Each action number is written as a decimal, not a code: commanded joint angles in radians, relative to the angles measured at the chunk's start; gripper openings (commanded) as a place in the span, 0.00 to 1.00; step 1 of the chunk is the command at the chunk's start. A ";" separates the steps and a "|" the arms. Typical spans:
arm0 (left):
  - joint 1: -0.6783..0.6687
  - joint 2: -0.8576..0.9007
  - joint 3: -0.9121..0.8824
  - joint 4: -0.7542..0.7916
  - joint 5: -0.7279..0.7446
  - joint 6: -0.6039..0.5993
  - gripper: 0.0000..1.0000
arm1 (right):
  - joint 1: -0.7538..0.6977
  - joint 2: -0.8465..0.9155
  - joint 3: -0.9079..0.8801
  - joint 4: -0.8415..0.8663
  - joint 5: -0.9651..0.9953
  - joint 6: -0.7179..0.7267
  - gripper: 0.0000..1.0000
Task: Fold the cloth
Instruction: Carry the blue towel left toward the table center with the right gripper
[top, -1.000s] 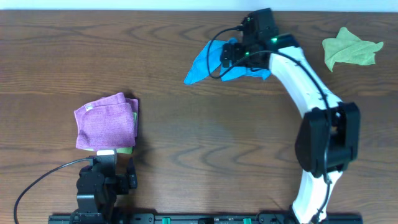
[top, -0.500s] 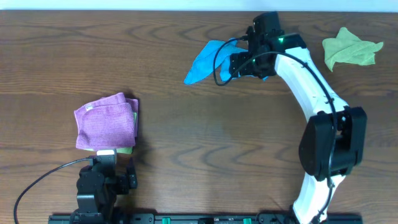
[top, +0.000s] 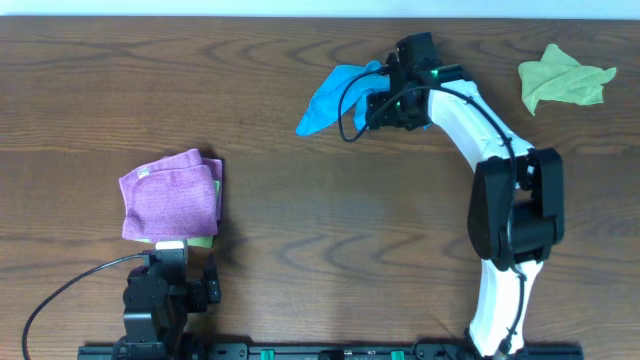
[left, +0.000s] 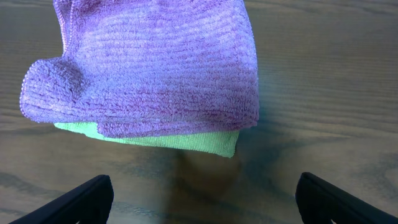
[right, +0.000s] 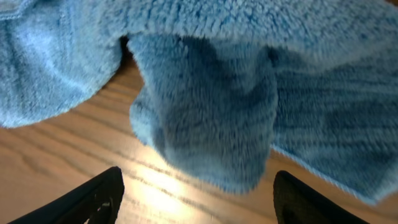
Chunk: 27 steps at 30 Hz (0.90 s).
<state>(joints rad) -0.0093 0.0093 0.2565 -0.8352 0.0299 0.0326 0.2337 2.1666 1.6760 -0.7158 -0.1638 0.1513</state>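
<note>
The sky-blue cloth lies crumpled at the back middle of the table. In the right wrist view it fills the top, a bunched fold hanging down between the fingers. My right gripper is over the cloth's right part; its jaws are open and hold nothing. My left gripper rests at the front left, open and empty, just in front of the purple cloth.
A folded purple cloth lies on a yellow-green one at the front left. Another crumpled yellow-green cloth lies at the back right. The table is dark wood.
The right arm swung its wrist from left to right and back over the blue cloth, and the cloth has not visibly changed. The left arm has not moved.
</note>
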 joint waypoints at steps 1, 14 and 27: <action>0.004 -0.006 -0.036 -0.047 0.012 -0.013 0.95 | 0.011 0.032 -0.006 0.024 -0.004 -0.011 0.76; 0.004 -0.006 -0.036 -0.047 0.012 -0.013 0.95 | 0.011 0.044 -0.006 0.102 0.003 -0.010 0.23; 0.004 -0.006 -0.036 -0.047 0.012 -0.013 0.95 | 0.073 0.023 -0.006 -0.121 -0.077 0.005 0.01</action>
<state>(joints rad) -0.0093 0.0093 0.2565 -0.8352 0.0299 0.0326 0.2657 2.2036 1.6733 -0.8154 -0.1967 0.1493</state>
